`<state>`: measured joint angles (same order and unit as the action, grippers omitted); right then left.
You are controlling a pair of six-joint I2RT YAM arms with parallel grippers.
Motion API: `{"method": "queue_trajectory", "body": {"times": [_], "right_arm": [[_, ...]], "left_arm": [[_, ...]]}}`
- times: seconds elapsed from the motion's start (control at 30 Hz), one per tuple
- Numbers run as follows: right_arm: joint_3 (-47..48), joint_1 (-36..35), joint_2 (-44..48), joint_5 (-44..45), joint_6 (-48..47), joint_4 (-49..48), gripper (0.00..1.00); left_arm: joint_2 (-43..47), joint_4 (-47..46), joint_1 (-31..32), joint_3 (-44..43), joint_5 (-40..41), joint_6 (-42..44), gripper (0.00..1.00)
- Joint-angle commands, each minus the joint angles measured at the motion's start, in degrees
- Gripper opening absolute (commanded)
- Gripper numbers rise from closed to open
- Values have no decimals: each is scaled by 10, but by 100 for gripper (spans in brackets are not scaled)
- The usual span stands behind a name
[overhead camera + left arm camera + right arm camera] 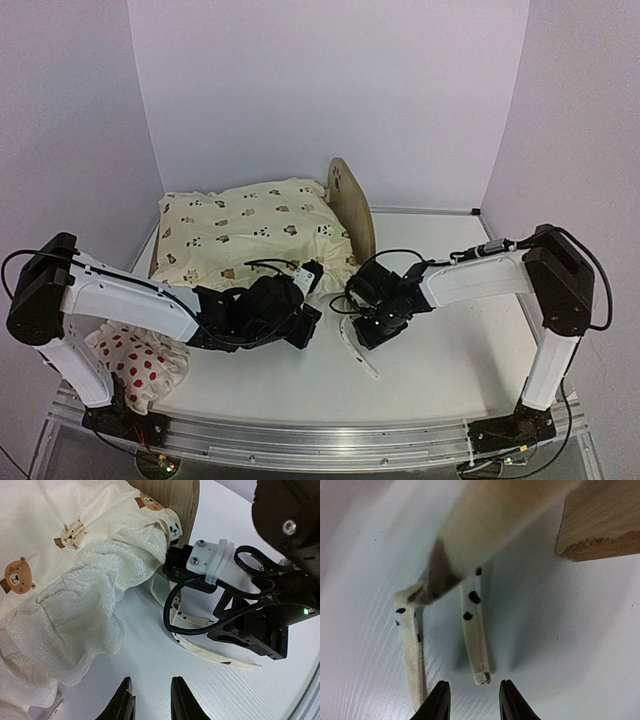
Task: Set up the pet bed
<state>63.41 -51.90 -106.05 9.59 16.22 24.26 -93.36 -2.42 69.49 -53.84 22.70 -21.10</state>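
Note:
The pet bed shows its rounded light-wood headboard (pixel 352 205) at the right end of a cream animal-print cushion (pixel 250 230) that covers the rest of the frame. A wooden corner of the pet bed (pixel 600 525) appears in the right wrist view. Two spotted cream ties (pixel 475 630) trail from the cushion onto the table. My right gripper (pixel 475 700) is open just short of one tie's frayed end, with nothing between its fingers. My left gripper (pixel 152 702) is open over bare table beside the cushion's ruffled edge (pixel 80 630).
A small white pillow with red spots (pixel 135 365) lies at the near left by the left arm's base. The right arm's wrist and its cable (pixel 250 625) sit close in front of my left gripper. The metal rail (pixel 320 440) runs along the near edge.

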Motion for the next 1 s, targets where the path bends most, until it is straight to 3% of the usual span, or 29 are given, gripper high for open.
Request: {"method": "queue_trajectory", "body": {"times": [0.0, 0.43, 0.73, 0.97], "right_arm": [[24, 2, -25, 24, -11, 6, 36], [-10, 19, -39, 9, -14, -38, 28], [-45, 35, -37, -19, 5, -56, 0], [-100, 39, 61, 17, 15, -42, 0]], "left_arm": [[25, -7, 0, 9, 0, -8, 25], [19, -7, 0, 6, -2, -8, 25], [14, 2, 0, -1, -1, -10, 25], [-8, 8, 0, -17, -3, -9, 25]]}}
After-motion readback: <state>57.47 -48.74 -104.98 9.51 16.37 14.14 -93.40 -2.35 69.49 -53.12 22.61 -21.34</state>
